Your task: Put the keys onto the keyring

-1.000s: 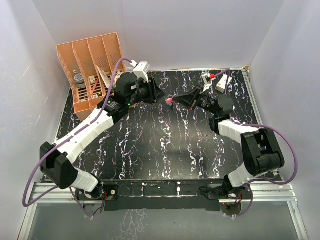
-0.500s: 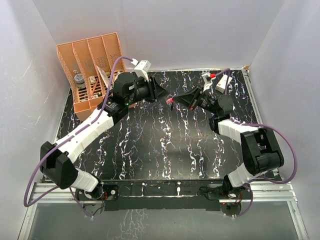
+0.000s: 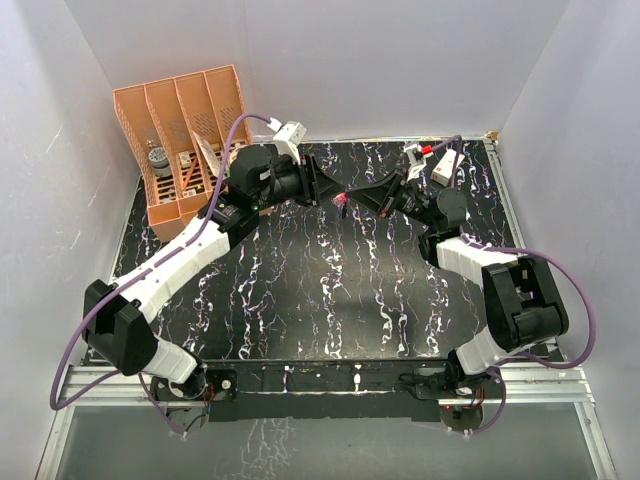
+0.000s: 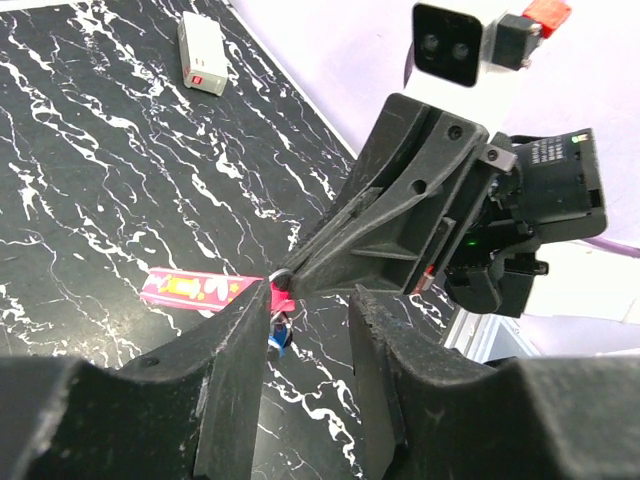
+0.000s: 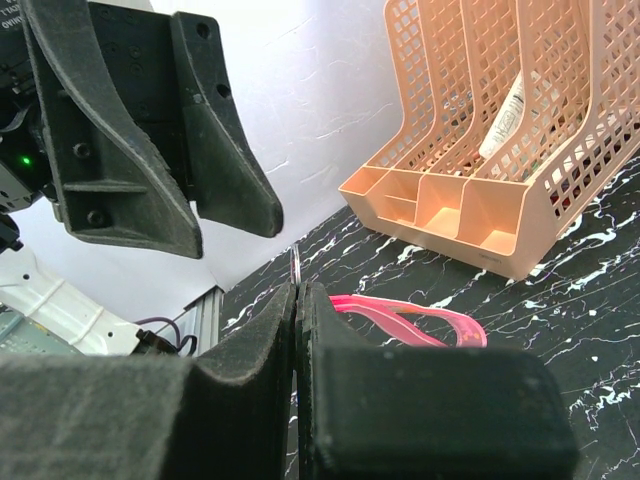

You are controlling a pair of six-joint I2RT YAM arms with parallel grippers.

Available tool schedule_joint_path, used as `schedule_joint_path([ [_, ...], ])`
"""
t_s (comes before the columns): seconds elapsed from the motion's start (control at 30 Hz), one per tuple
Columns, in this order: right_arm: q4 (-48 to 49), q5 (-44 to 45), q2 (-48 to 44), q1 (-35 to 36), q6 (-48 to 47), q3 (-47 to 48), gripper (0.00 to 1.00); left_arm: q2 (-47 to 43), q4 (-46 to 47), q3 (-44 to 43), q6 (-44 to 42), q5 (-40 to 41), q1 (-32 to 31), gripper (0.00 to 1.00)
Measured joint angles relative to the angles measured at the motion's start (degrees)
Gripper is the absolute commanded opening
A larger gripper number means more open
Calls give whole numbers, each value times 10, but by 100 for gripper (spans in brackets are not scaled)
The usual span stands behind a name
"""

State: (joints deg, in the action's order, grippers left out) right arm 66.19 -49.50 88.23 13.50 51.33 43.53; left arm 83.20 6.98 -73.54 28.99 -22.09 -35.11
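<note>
- Black plastic fingers of the right hand (image 5: 297, 290) are pressed flat together, pinching a thin metal split ring (image 5: 296, 262) that pokes up just above their tips.
- From that ring trails the pink-red strap loop of the keyring (image 5: 402, 313), running toward the right of the right wrist frame and hanging well above the black marbled desk (image 3: 300, 290).
- A tiny blue-headed key (image 4: 279, 338) shows just below the pinched ring in the lower middle of the left wrist frame. Whether it already hangs on the ring or only sits beside it, I cannot tell.
- A small dark key-like shape shows just below the pinched ring in the top view.
- Facing it, the left hand (image 4: 310, 300) has its fingers partly spread with nothing between them, its tips just beside the right hand's tips.
- Further out stand a peach mesh file organiser (image 5: 470, 200) at the upper right of the right wrist frame, and a small white box (image 4: 203, 55) at the top of the left wrist frame.
- By my reading, the ring is presented for threading, but threading itself looks unfinished.
</note>
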Motion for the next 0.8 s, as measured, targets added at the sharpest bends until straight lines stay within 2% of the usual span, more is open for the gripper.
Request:
schedule_joint_path([
  [0.8, 0, 1, -7, 0, 2, 2, 0, 23, 36, 24, 16, -25, 9, 34],
])
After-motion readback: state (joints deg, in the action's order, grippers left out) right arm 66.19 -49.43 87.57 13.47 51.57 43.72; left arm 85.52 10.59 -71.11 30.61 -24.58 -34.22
